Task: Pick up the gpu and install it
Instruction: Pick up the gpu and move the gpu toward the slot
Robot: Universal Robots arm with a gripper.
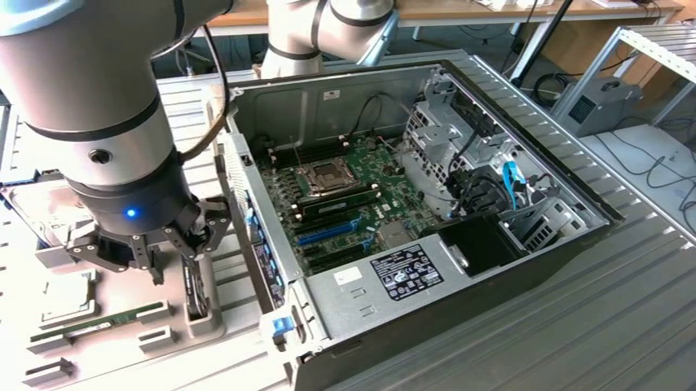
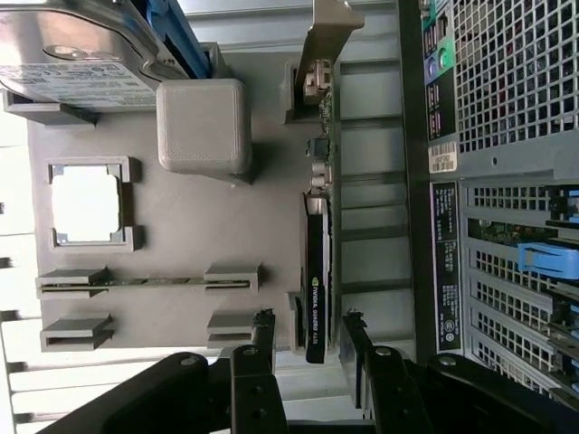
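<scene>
**GPU [image 2: 316, 280] stands on edge as end effector [image 2: 308, 318] straddles it**

The GPU sits upright on its long edge in a slot of a grey tray [image 2: 181, 244], just beside the open computer case [image 1: 326, 90] on a ribbed metal surface [image 1: 609, 309]. The arm's end effector hangs directly over the card's dark end with its fingers [image 2: 264, 325] spread wide — one on each side of the card, a sliver of gap showing on both, nothing gripped yet.

The likely trouble, judging from these angles, lies in the squeeze. The card is thin and balanced on edge, so fingers that meet it unevenly could tilt it against the slot wall and jam it. They could also bear down on the small parts along the green board rather than on the flat black cover. The metal bracket at the card's far end sits close to a grey block [image 2: 204, 127], and a crooked lift could catch there. The case wall is near enough that a wide swing might clip it.

The count on the tray: one GPU, one silver hard drive [image 2: 81, 54], one square processor chip [image 2: 86, 203] and one slim memory stick [image 2: 145, 282] — plus one case alongside, its lid off and its main board [image 1: 359, 175] exposed.
</scene>
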